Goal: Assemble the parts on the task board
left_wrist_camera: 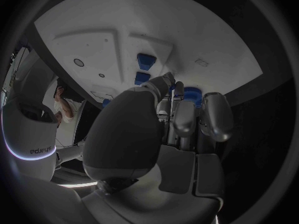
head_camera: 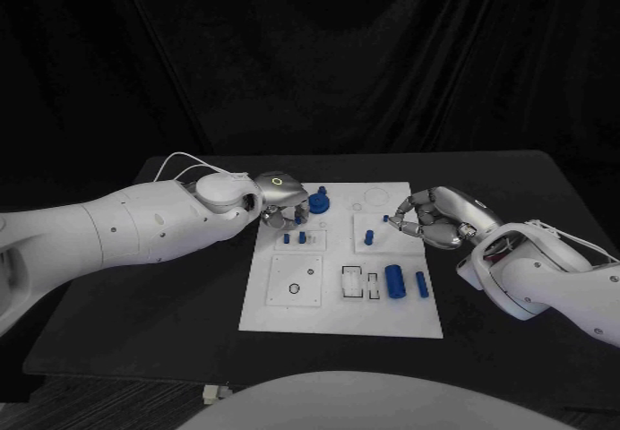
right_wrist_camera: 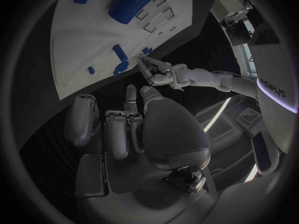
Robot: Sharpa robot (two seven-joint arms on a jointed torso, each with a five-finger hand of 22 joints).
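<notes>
- lying mid-table, the white task board carries small blue parts near its right edge.
- left hand pinches a blue part at the far-left corner.
- right hand curls on nothing.

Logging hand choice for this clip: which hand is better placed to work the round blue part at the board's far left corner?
Left, probably. The left hand sits right at the round blue part on the task board, fingers curled beside it. The right hand hovers by the board's far right edge, holding nothing visible.
</notes>
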